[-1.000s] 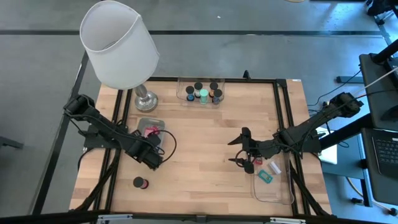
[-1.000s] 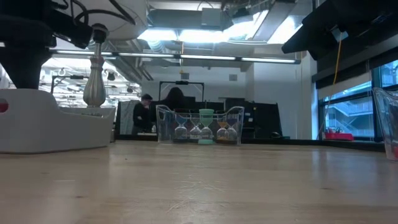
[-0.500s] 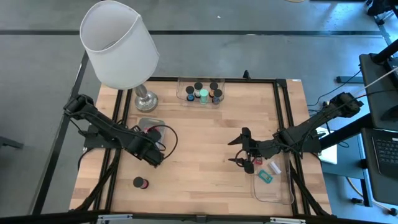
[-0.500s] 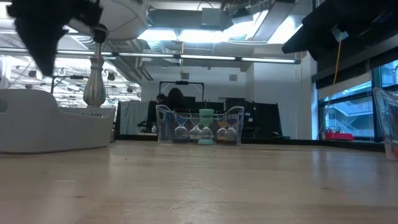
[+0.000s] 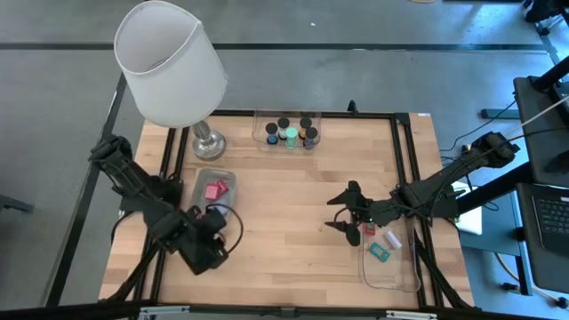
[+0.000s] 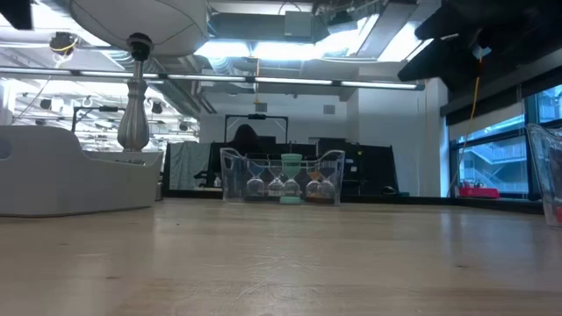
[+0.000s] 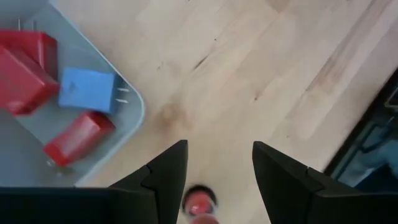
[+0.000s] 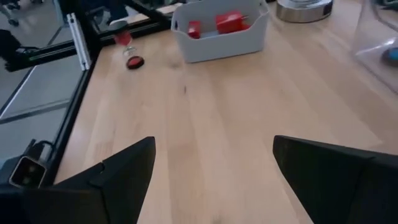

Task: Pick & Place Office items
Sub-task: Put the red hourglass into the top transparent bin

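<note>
Left gripper (image 7: 217, 168), fingers spread, hovers over a red-topped cylinder (image 7: 200, 202) at lower left of the table. Right gripper (image 5: 348, 218), fingers apart and empty, waits centre-right beside a clear tray (image 5: 404, 280).

The left arm reaches in from the table's left edge, its left gripper (image 5: 210, 252) pointing down with fingers (image 7: 166, 173) spread apart. The right arm stretches in from the right; the right gripper (image 5: 347, 218) hangs with fingers (image 8: 127, 168) parted wide.
</note>
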`<move>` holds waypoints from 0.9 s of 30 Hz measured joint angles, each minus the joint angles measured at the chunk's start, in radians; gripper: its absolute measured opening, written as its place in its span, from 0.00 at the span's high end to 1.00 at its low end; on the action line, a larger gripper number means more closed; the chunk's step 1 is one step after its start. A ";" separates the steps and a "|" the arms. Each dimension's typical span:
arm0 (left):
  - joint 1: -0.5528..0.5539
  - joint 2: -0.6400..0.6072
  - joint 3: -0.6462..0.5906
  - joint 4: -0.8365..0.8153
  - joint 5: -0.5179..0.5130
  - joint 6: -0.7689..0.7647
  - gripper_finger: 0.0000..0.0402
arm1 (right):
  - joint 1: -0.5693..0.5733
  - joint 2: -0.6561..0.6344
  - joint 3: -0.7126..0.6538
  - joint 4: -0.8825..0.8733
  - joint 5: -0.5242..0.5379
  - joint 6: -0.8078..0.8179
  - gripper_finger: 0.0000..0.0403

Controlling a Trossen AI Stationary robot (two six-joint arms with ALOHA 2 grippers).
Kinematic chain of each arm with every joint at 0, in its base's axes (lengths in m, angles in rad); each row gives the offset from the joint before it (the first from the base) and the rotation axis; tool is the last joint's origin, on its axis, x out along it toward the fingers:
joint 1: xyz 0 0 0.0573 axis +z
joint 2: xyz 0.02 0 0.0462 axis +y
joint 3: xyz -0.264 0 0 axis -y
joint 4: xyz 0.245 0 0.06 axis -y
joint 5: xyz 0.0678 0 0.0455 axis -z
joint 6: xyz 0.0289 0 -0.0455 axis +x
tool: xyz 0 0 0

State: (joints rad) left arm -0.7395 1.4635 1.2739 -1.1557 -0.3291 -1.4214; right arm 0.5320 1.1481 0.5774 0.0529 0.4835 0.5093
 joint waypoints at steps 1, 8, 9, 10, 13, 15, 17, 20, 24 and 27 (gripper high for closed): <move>-0.017 0.000 0.000 0.001 -0.012 -0.031 0.56 | 0.000 0.000 0.000 -0.001 0.000 0.002 0.19; -0.089 0.000 0.000 0.001 -0.080 -0.138 0.56 | 0.000 0.000 0.000 -0.002 -0.084 -0.049 0.19; -0.093 0.000 0.000 0.001 -0.082 -0.145 0.56 | 0.000 -0.001 0.000 -0.005 -0.083 -0.067 0.19; -0.097 0.000 0.000 0.001 -0.087 -0.153 0.57 | -0.003 -0.008 0.000 -0.015 -0.083 -0.086 0.19; -0.103 0.000 0.000 0.001 -0.107 -0.169 0.57 | -0.026 -0.047 0.000 -0.060 -0.084 -0.124 0.19; -0.105 0.000 0.000 0.001 -0.117 -0.173 0.57 | -0.041 -0.089 0.000 -0.117 -0.083 -0.125 0.19; -0.105 0.000 0.000 0.001 -0.118 -0.173 0.56 | -0.048 -0.131 0.000 -0.166 -0.082 -0.129 0.19; -0.105 0.000 0.000 0.003 -0.128 -0.173 0.57 | -0.049 -0.206 0.000 -0.229 -0.084 -0.148 0.19; -0.107 0.000 0.000 0.011 -0.147 -0.173 0.57 | -0.050 -0.308 -0.027 -0.249 -0.075 -0.180 0.19; -0.117 0.000 0.000 0.023 -0.175 -0.173 0.57 | -0.051 -0.385 -0.103 -0.232 -0.034 -0.156 0.19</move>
State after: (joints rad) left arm -0.8562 1.4639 1.2739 -1.1324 -0.5037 -1.5944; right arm 0.4811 0.7634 0.4742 -0.1792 0.4499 0.3528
